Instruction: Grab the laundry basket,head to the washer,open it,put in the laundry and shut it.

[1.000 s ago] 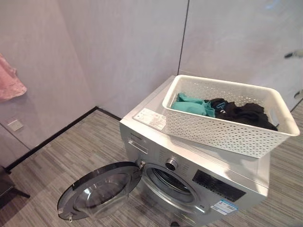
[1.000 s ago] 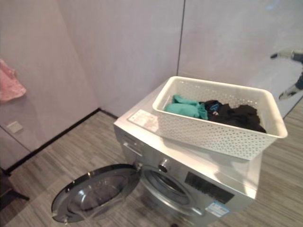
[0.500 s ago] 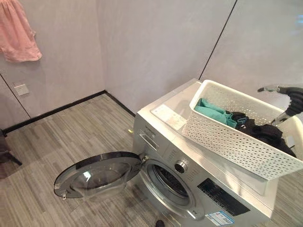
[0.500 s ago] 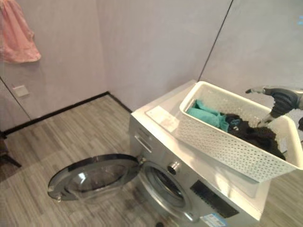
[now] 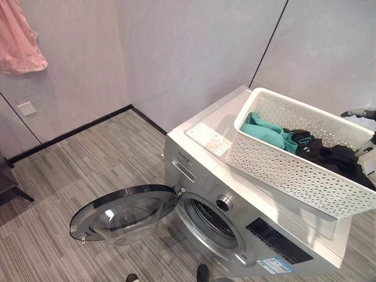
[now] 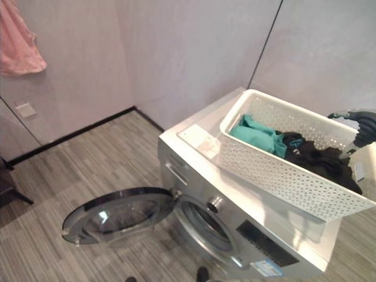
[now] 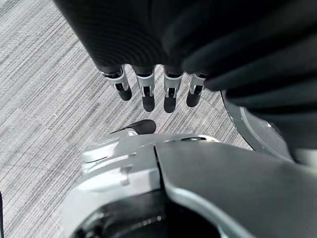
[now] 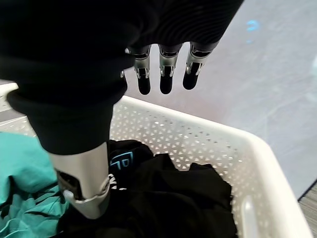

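Standing on grey wood-grain flooring against pale grey wall panels, a silver front-loading washer serves as the landmark. A pink cloth is seen hanging on the wall well away from the washer, with a small wall plate below it. A black skirting strip runs along the foot of the wall behind the washer.

The washer's round door is swung fully open, standing upright to the left side of the drum opening. On the washer's top a white perforated laundry basket is set, its long axis running along the top from the back corner toward the front corner. A teal garment is held at the basket's rear end, and black clothes are heaped beside it, toward the front end.

The right hand is held above the basket's far rim, over the black clothes, with fingers straight and nothing grasped. The left hand is seen over the floor, fingers extended and empty.
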Available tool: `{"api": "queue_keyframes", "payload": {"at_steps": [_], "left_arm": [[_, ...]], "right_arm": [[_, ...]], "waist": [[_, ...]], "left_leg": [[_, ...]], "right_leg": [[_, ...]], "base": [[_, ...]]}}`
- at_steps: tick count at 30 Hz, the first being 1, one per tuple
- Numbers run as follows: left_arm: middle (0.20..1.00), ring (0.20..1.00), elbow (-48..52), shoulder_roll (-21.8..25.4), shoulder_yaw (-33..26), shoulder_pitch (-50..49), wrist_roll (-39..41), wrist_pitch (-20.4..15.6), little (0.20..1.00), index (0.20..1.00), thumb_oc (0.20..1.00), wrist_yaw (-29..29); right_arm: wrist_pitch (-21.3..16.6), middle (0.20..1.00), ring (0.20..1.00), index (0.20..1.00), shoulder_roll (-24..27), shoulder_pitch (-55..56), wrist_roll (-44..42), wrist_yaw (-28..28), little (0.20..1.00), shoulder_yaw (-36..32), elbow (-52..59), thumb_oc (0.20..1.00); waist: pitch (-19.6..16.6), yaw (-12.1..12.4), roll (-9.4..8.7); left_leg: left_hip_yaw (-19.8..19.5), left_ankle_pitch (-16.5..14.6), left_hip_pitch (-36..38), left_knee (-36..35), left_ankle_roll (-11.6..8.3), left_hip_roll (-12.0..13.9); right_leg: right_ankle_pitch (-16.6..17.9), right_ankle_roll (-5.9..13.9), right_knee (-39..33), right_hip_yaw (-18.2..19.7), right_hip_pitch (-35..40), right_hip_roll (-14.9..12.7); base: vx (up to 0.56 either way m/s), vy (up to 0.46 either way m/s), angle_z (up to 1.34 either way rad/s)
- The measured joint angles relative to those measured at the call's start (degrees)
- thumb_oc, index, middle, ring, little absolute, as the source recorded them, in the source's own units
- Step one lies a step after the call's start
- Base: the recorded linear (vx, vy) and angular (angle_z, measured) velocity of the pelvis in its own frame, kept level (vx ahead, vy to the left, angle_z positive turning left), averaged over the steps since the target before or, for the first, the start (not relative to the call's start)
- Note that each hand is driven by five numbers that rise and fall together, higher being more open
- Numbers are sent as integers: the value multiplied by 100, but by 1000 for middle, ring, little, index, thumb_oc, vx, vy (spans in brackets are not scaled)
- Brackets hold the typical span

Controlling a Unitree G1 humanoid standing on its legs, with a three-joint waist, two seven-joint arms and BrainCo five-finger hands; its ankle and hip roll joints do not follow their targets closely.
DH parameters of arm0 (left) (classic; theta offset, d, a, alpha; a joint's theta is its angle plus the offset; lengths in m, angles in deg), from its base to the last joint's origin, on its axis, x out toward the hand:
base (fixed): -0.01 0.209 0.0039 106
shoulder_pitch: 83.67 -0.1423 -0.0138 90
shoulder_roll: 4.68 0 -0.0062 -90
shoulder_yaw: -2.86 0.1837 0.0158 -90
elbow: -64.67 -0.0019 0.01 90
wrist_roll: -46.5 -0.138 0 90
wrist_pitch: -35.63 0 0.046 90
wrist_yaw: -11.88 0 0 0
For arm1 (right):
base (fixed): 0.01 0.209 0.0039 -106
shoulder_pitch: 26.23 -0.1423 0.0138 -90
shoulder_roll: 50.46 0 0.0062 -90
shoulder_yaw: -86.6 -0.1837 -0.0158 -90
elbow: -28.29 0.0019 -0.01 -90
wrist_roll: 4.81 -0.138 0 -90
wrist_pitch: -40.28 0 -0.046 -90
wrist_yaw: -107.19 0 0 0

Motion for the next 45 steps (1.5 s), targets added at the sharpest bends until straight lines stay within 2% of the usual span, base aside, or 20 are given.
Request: {"api": "queue_keyframes", "payload": {"at_steps": [18, 36, 45], "left_arm": [[1000, 1000, 4, 53, 11, -14, 5, -3, 1000, 1000, 1000, -2], [1000, 1000, 53, 87, 69, -23, 7, -12, 1000, 1000, 1000, -6], [1000, 1000, 75, 107, 64, -21, 8, -48, 1000, 1000, 1000, -14]], "right_arm": [[-15, 1000, 1000, 1000, -138, 934, 103, 22, 1000, -236, 30, 1000], [-27, 1000, 1000, 1000, -424, 1310, 106, 56, 1000, -283, 186, 1000], [-75, 1000, 1000, 1000, -455, 1441, 222, 394, 1000, 64, 508, 1000]], "waist": [[-42, 0, -86], [-86, 11, -108], [-61, 25, -135]], "left_leg": [[-11, 6, -10, -2, -11, 2], [-121, 25, -119, -1, -26, -2], [-149, 40, -196, 0, -42, 2]], "right_leg": [[8, -4, 0, -22, -6, -1], [28, -28, 0, -130, -43, -4], [26, -25, 0, -148, -100, -2]], "base": [[1, -2, 0], [0, -2, 2], [-5, -6, 1]]}}
